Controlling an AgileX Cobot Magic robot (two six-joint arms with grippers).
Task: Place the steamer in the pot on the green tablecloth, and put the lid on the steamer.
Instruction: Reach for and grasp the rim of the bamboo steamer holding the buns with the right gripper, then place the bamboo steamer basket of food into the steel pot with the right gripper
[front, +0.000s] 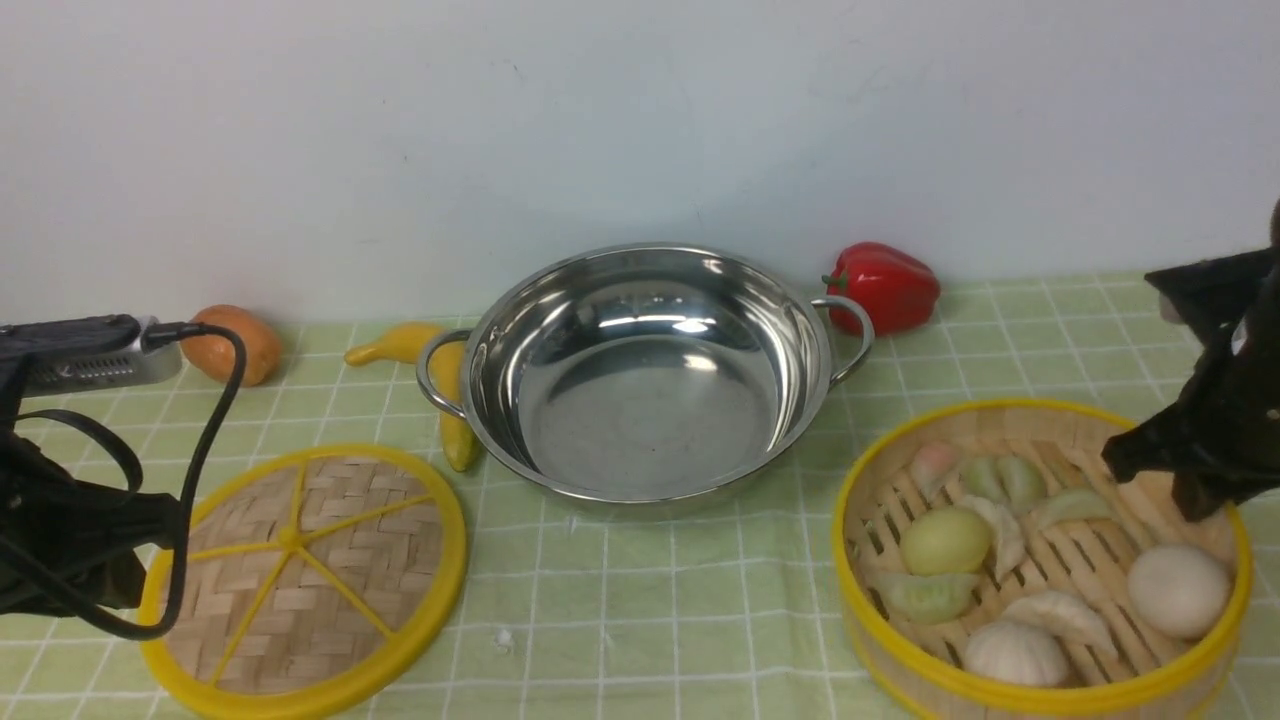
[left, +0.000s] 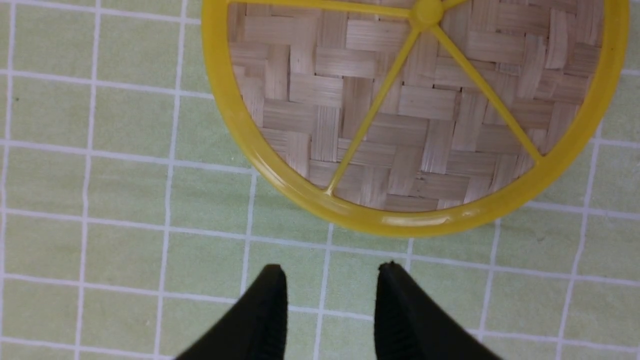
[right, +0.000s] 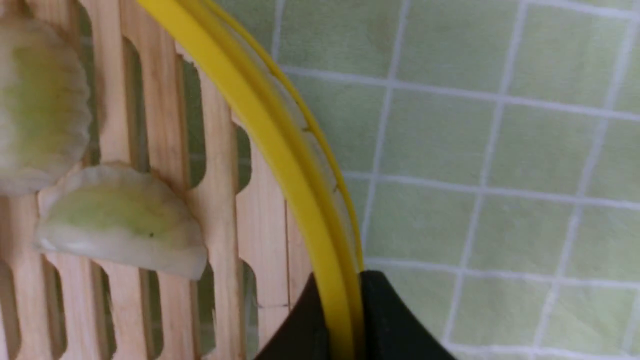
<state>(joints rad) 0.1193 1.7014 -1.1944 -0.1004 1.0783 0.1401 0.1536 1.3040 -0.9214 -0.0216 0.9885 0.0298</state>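
Nearest in, front L: the lid (front: 300, 580) lies flat on the green tablecloth (front: 640, 600), woven face and spokes up. L gripper (left: 332, 270) hovers over bare cloth just short of the lid's yellow rim, jaws apart, nothing btwn them, no contact w/ the lid. Over to front R: the steamer (front: 1000, 408) sits on the same cloth, well apart from the lid, loaded w/ food. There's a green dumpling (front: 925, 595), a pale yellow-green ball (front: 945, 540), a ridged white bun (front: 1015, 652) nearest the front, a smooth white bun (front: 1178, 590) by the R wall, and more dumplings toward the back. And here's the R gripper (right: 340, 280), down at the steamer's R side: wrist cam shows it clamped on the yellow rim, one finger inside the basket, one outside. Whether the basket is off the cloth, can't tell. Mid-table: the pot (front: 640, 400) stands on the cloth, behind and btwn the two, shiny, a looped handle each side. Steamer not yet in it, lid not yet on. By the pot's L handle, a yellow banana-shaped item (front: 400, 343), partly hidden by the handle; further L, an orange-brown round veg (front: 235, 343). Just past the R handle, a red pepper (front: 885, 285). Behind it all, a plain pale wall (front: 640, 120).
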